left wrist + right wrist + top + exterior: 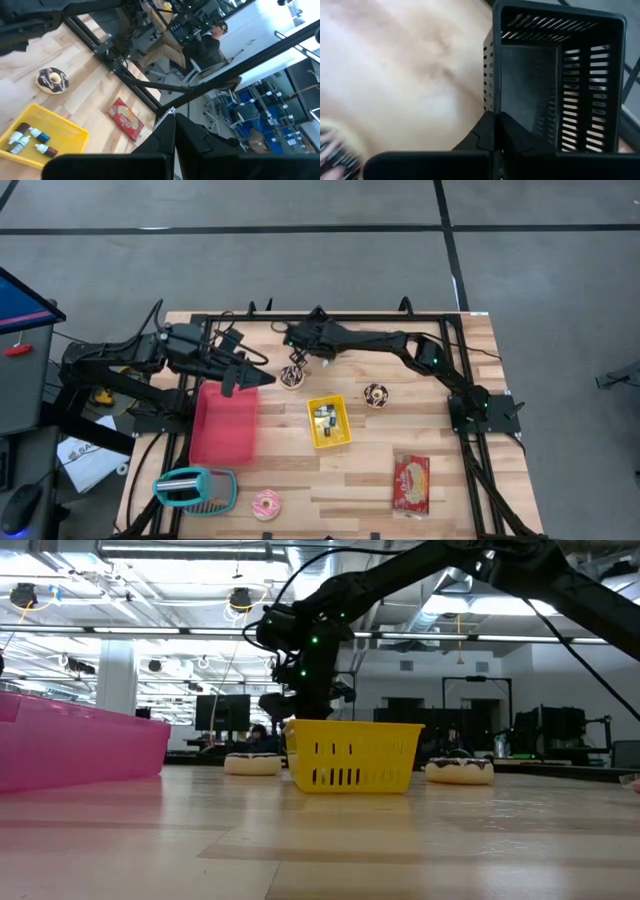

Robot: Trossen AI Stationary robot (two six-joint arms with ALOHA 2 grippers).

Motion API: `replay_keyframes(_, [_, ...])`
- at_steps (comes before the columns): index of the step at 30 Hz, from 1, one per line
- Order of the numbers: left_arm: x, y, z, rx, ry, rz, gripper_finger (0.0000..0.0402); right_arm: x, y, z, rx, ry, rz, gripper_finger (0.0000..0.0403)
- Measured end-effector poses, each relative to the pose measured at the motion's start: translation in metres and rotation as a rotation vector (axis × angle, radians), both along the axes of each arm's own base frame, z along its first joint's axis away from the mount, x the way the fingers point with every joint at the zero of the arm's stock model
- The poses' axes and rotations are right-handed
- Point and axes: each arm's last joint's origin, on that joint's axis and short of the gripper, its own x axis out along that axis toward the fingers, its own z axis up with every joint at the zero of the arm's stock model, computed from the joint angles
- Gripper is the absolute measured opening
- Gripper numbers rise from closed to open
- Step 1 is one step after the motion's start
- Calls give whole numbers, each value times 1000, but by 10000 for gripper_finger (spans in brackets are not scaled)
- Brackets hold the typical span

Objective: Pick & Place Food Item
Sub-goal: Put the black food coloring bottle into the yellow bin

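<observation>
A chocolate-iced donut [291,378] lies on the wooden table past the pink bin's [222,423] far right corner. A second one [376,394] lies to its right. My right gripper [293,366] reaches in from the right and hangs shut over the first donut. In the right wrist view that donut is a blur [330,150] off to one side of the shut fingers [496,120]. My left gripper [268,379] is shut and points right above the bin's far edge. In the low view the yellow basket [352,754] hides the right fingertips.
A yellow basket [328,422] with small bottles stands mid-table. A black slotted basket [555,85] stands just beyond my right gripper. A red packet [411,482], a pink donut [266,505] and a teal object [195,488] lie near the front edge. A person [200,40] sits beyond the table.
</observation>
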Motion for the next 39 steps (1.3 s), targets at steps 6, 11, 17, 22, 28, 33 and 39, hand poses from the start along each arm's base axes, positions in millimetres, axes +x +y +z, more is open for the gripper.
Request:
replay_keyframes(6, [0, -7, 2, 1, -24, -26, 0, -1, 22, 1, 24, 39, -1, 0])
replay_keyframes(11, [-1, -12, 3, 12, -35, -32, 0, 0, 42, 3, 42, 45, 1, 0])
replay_keyframes(17, [-2, -16, 3, 34, -38, -35, 0, -2, 50, 17, -11, 70, 6, 0])
replay_keyframes(22, [-2, -16, 3, 40, -41, -26, 0, -18, 35, 62, -93, 27, -40, 0])
replay_keyframes(28, [-1, -16, 7, 64, -76, -22, 0, -64, -9, 97, -58, 94, -206, 0])
replay_keyframes(33, [-1, -16, 11, 87, -125, -24, 0, -93, -37, 100, 63, 163, -320, 0])
replay_keyframes(39, [0, -16, 13, 100, -150, -26, 0, -110, -50, 91, 247, 160, -462, 0])
